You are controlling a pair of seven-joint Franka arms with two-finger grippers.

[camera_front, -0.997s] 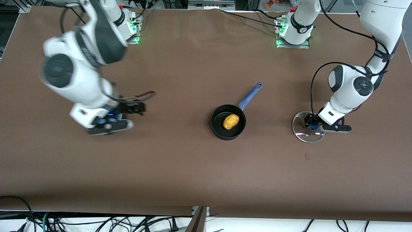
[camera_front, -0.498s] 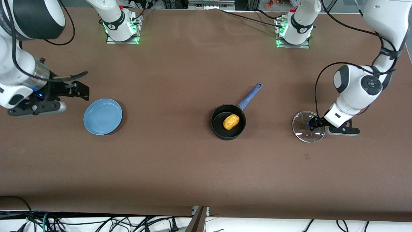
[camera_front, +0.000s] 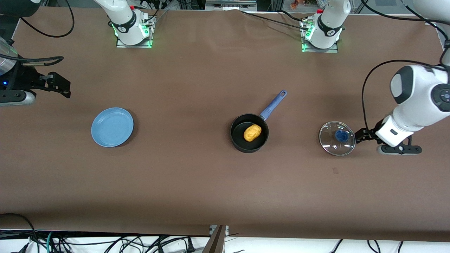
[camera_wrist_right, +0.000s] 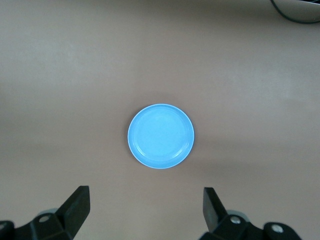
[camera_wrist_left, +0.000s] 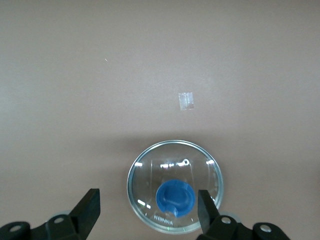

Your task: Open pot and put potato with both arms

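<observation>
Front view: the potato (camera_front: pixel 252 132) sits in the opened pot (camera_front: pixel 249 133), glass lid (camera_front: pixel 336 138) on the tabletop (camera_front: pixel 211 182); left tool (camera_wrist_left: pixel 147 207) and right tool (camera_wrist_right: pixel 145 205), both spread empty, should lift clear without nudging anything.

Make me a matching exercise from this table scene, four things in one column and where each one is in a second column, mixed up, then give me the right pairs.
Things:
1. potato
2. glass lid
3. blue plate
4. left gripper

Places or states:
A. flat on the table, toward the right arm's end
B. inside the pot
C. open, beside the lid, holding nothing
D. on the table, toward the left arm's end, off the pot

Pairs: 1-B, 2-D, 3-A, 4-C
</observation>
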